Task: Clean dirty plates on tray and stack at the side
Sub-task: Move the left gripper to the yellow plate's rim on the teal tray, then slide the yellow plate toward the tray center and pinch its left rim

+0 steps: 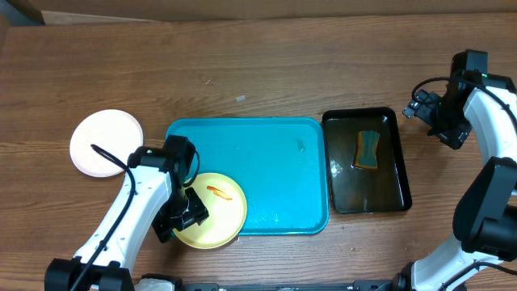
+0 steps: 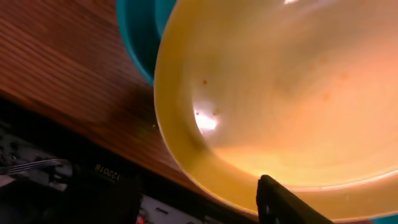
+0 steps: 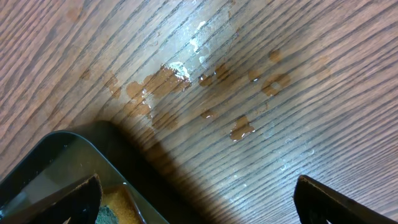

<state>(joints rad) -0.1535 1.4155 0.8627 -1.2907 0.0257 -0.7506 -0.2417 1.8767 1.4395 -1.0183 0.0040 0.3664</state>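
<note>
Where the round yellow plate [image 1: 222,214] overhangs the near-left rim of the blue tray [image 1: 275,162], your left tool [image 1: 192,212] sits at its edge; it is not gripping yet. Your right tool [image 3: 199,199] gapes over wet wooden tabletop [image 3: 249,74], beside the black tray [image 3: 56,155].

The left arm [image 1: 133,214] reaches forward from the near-left base, then folds at the wrist so that the left tool [image 1: 187,212] points down and back toward the near edge. One finger [image 2: 283,202] shows clearly in the wrist view, and the jaws are partly open, though whether they are moving cannot be determined. The right arm [image 1: 493,162] stands along the right side, bent inward, with the right tool [image 3: 196,190] held fingers [image 3: 81,199] spread wide and gripping nothing.
</note>
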